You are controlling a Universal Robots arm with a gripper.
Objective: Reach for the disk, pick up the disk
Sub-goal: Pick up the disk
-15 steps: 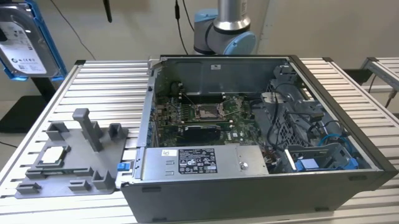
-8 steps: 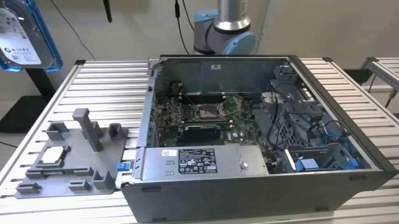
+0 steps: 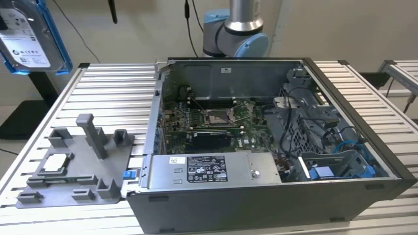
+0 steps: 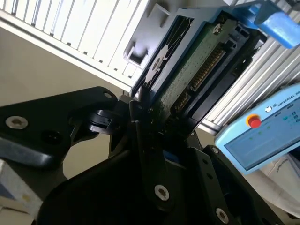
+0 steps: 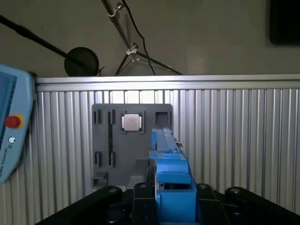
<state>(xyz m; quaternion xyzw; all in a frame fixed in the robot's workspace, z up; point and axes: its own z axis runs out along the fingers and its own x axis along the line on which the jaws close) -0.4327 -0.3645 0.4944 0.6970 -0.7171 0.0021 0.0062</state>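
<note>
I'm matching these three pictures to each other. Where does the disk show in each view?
Exterior view: the disk, upper left corner, label facing the camera.
Second wrist view: the disk, circuit-board side facing the camera.
First wrist view: the disk, edge-on, blue rail toward the camera.
Shared landmark: the slatted table, in all three.

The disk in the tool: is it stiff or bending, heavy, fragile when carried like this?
The disk is probably stiff: it sticks out straight from the tool without sagging. Likely heavy for its size, being a metal block. Its bare circuit board is exposed, so knocks could harm it.
</note>
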